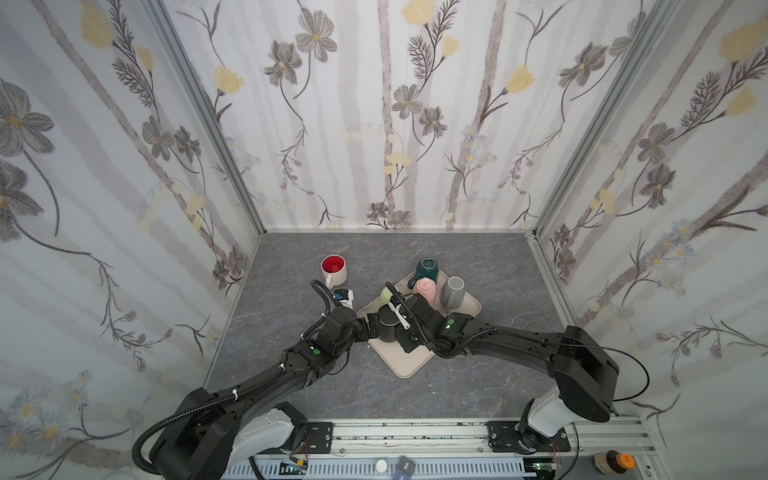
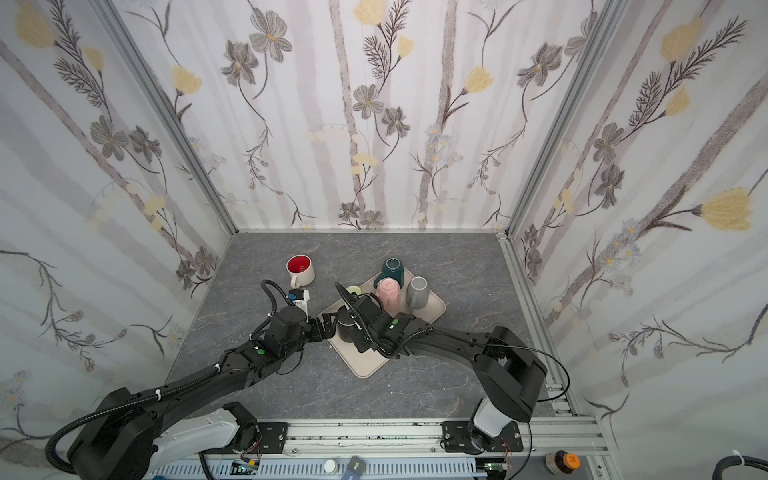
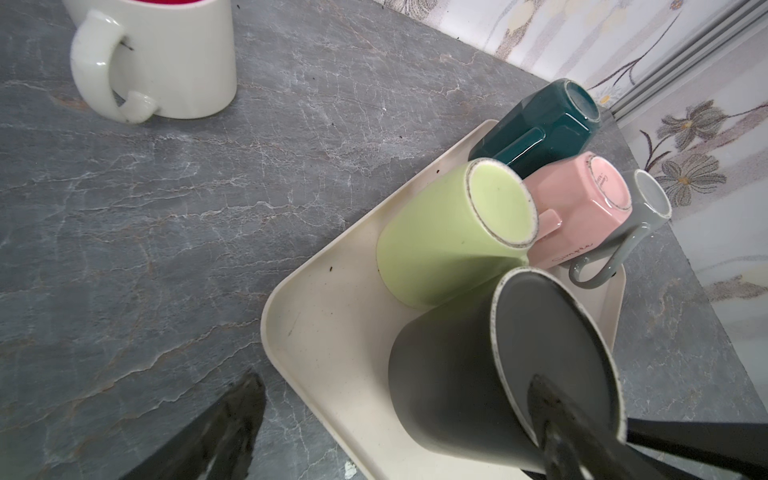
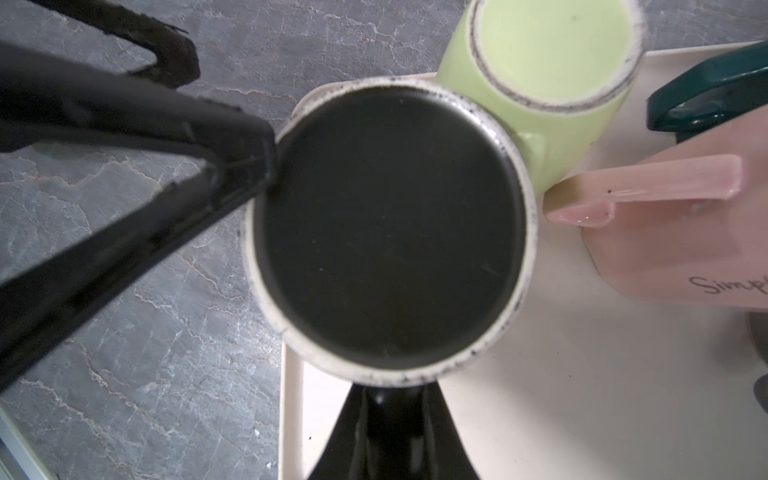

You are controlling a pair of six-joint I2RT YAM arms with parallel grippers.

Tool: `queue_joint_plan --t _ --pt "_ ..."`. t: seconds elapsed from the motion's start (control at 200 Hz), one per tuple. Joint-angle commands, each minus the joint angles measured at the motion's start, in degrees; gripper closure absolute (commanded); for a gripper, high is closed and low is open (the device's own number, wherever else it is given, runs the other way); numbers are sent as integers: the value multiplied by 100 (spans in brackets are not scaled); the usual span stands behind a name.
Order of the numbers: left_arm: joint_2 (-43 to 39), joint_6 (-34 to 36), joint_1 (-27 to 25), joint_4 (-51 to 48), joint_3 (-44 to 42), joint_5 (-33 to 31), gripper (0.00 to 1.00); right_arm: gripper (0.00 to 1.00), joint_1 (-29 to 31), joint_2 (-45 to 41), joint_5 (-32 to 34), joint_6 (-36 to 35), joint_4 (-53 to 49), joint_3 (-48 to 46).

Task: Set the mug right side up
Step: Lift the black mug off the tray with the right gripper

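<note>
A dark grey mug stands upside down, base up, at the near left of the beige tray. My right gripper is shut against its wall just below the base rim, seemingly on the handle, which is hidden under the fingers. My left gripper is open and is at the left side of the mug. One of its fingers touches the base rim of the mug, and the other hangs over the table.
Upside down on the tray are a green mug touching the dark one, a pink mug and a teal mug; a grey mug stands beside them. A white mug with a red inside stands upright on the table at the left.
</note>
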Motion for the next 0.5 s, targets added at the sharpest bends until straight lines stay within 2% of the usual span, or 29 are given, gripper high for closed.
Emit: queue_joint_plan --t 0.0,0.365,0.495 --pt "2 -49 -8 34 53 -64 0 99 9 -183 147 225 253 -84" --pt "35 -72 3 39 46 -87 0 100 6 -806 305 702 347 -706" --pt "87 -83 1 65 46 -66 0 100 -4 -1384 317 874 485 -960"
